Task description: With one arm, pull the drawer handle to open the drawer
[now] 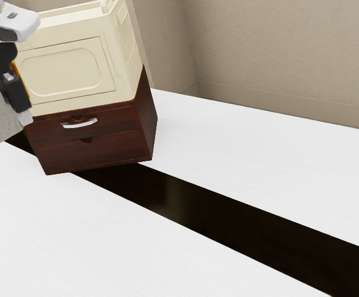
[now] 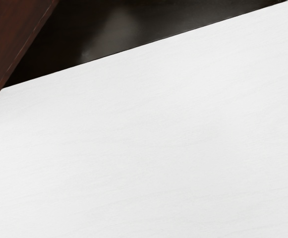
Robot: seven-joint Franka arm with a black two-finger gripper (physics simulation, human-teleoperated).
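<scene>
My gripper [image 1: 25, 116] points down at the exterior view's left edge, just off the front left corner of the dark red wooden cabinet [image 1: 105, 151]. The cabinet has an upper drawer [image 1: 120, 124] with a silver curved handle [image 1: 79, 124] and a lower drawer [image 1: 99, 153]; both fronts look flush with the cabinet. A gap separates the gripper from the handle, which lies toward the exterior view's right. In the wrist view, part of the cabinet [image 2: 7, 34] shows in a corner. How the fingers stand cannot be told.
A cream plastic crate [image 1: 68, 71] rests on top of the cabinet. The white table [image 1: 241, 136] has a glossy black strip [image 1: 185, 201] running across it and under the cabinet; the same strip [image 2: 129, 29] crosses beside the cabinet in the wrist view. Beige walls [image 1: 278, 49] stand behind.
</scene>
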